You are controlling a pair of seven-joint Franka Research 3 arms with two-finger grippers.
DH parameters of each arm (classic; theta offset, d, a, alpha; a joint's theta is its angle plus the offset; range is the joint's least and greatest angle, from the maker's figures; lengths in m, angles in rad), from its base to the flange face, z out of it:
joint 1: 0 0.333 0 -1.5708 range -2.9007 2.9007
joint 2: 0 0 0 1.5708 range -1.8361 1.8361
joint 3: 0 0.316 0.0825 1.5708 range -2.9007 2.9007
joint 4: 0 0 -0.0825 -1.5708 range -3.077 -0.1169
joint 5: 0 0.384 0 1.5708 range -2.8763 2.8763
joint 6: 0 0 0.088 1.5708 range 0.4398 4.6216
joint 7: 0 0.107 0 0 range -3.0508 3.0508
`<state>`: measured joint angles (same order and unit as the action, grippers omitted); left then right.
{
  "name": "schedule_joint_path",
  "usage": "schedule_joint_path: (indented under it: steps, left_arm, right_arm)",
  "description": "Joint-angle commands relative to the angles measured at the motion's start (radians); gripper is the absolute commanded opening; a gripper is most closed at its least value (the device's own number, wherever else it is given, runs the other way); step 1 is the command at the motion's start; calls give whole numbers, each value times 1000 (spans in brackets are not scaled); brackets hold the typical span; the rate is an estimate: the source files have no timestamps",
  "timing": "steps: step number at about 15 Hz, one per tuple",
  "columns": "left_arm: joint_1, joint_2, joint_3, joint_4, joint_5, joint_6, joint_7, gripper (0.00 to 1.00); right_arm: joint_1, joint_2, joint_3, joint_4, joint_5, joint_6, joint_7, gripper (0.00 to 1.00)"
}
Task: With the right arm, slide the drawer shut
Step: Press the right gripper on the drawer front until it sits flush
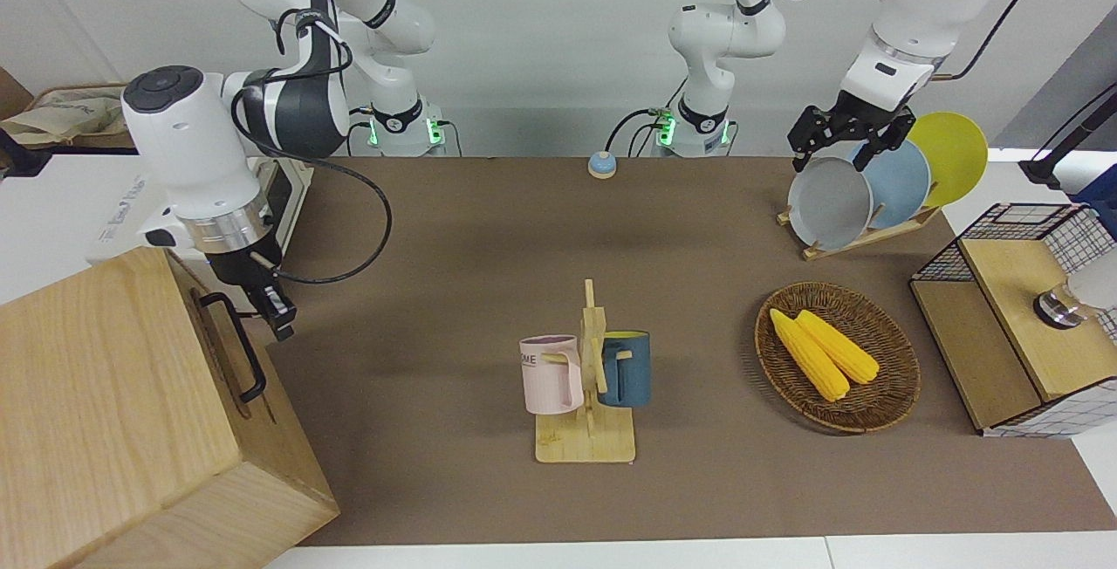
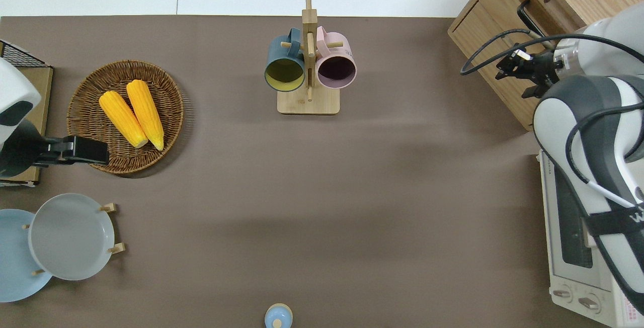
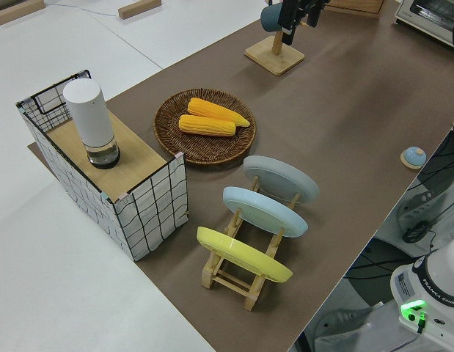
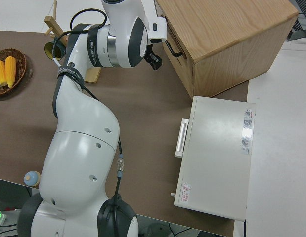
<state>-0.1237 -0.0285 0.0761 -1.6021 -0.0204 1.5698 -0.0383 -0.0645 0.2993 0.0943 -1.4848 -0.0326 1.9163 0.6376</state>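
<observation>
right gripper (image 1: pixel 272 311) just beside drawer (image 2: pixel 495 41) front, near black handle (image 1: pixel 234 345) | finger gap unreadable, contact unclear | drawer looks pushed in, cabinet (image 1: pixel 105 412) at right arm's end, partly cropped | left arm parked

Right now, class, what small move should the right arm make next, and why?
Probably ease the right gripper straight back from the drawer: its front looks flush with the cabinet, and the gripper sits just beside the handle.

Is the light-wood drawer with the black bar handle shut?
Shut: light-wood drawer front sits flush with the pale cabinet face; right gripper hangs beside its handle.
</observation>
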Motion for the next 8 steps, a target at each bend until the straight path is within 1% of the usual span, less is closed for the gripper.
schedule_joint_path:
  steps: [1,2,4,6,7,8]
  left_arm:
    - [-4,-8,4,2,13,-14,1,998]
    - [-4,-8,4,2,13,-14,1,998]
    - [-4,-8,4,4,13,-14,1,998]
    - [-4,-8,4,2,13,-14,1,998]
    - [-4,-8,4,2,13,-14,1,995]
    - [-4,-8,4,4,13,-14,1,998]
  right_arm:
    - [12,-81,-10,-94,-12,-19,-98,981]
    - [25,-92,-14,-103,-16,-28,-107,981]
    - [38,-111,-24,-111,-27,-72,-140,981]
    - [45,-132,-24,-114,-35,-112,-171,981]
    - [61,-152,-28,-121,-35,-124,-176,981]
    - [64,-166,-34,-133,-35,-135,-177,981]
